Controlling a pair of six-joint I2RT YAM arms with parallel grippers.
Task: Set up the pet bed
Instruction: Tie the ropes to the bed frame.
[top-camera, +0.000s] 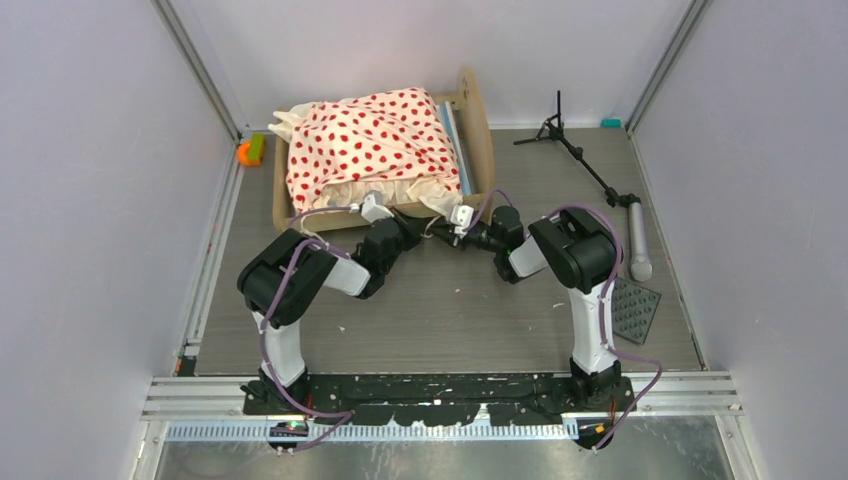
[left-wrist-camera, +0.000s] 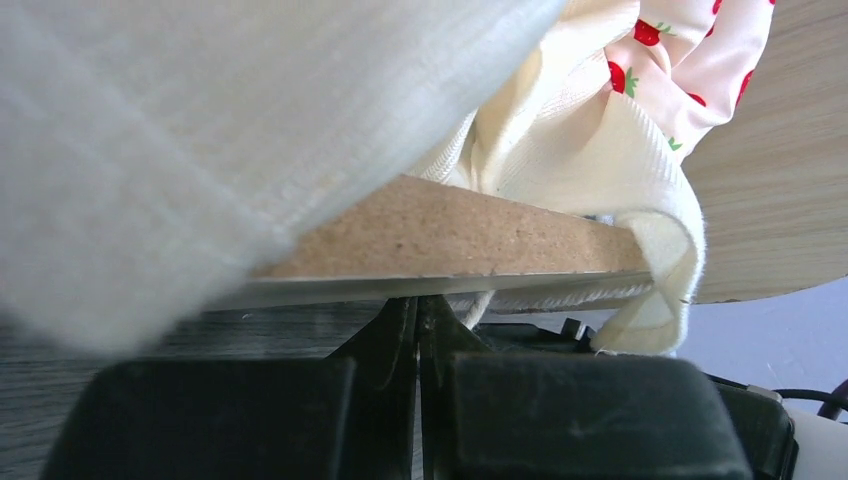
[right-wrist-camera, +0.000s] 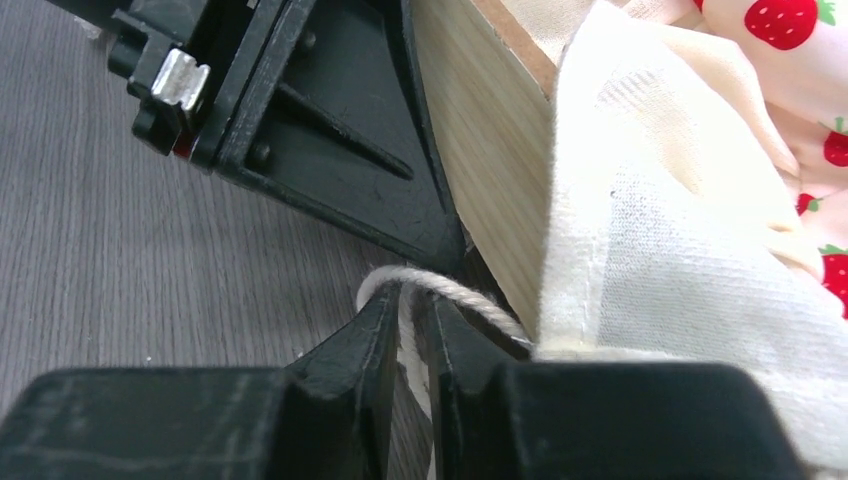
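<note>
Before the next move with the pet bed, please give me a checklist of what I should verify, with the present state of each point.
1. The left gripper is shut: ok, its fingers are together under the bed rail.
2. The left gripper holds something: cannot tell.
3. The right gripper is on the cord: ok, the cord runs between its fingers.
4. The bedding covers the mattress: not ok, stripes show at the right edge.
5. The two grippers are apart: cannot tell, they are very close.
6. The tripod stand is clear of the arms: ok.
</note>
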